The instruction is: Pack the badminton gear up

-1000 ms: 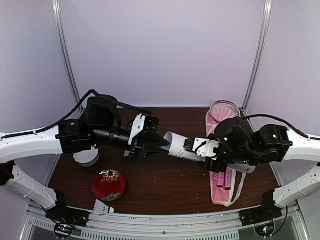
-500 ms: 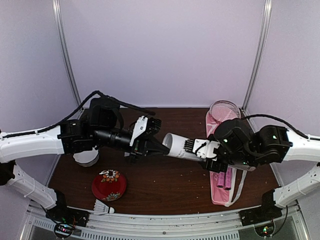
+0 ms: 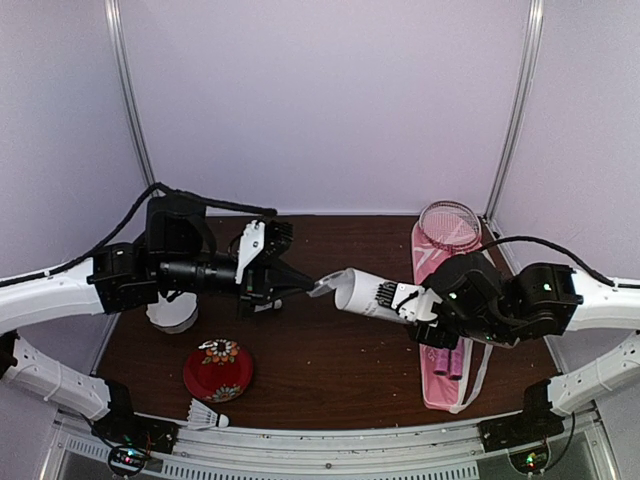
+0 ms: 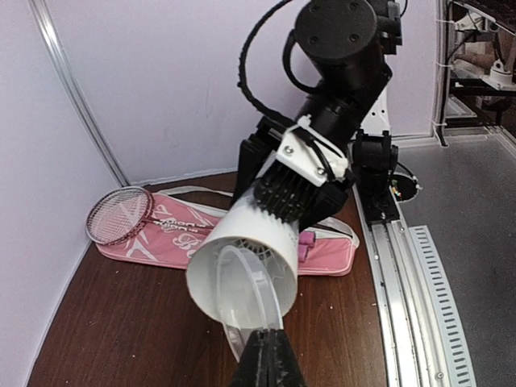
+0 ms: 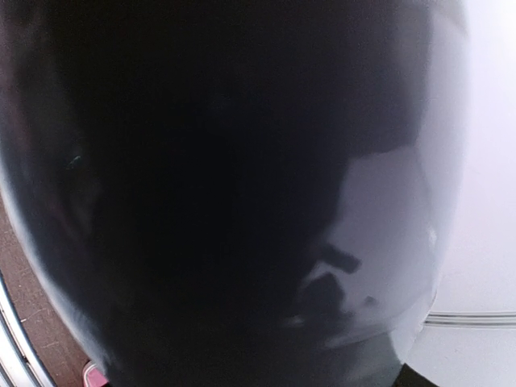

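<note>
I've got the white tube [image 3: 358,292] clamped at a tilt in my right gripper [image 3: 395,297] above mid-table. Its mouth faces the left gripper [image 4: 268,351], whose fingers are pressed together on what looks like the rim of the clear lid [image 4: 246,294]. I'd call this early: the racquets [image 3: 448,225] lie with the pink bag [image 3: 440,385] at right, one shuttlecock [image 3: 205,415] sits loose near the front edge, and I see none inside the tube.
</note>
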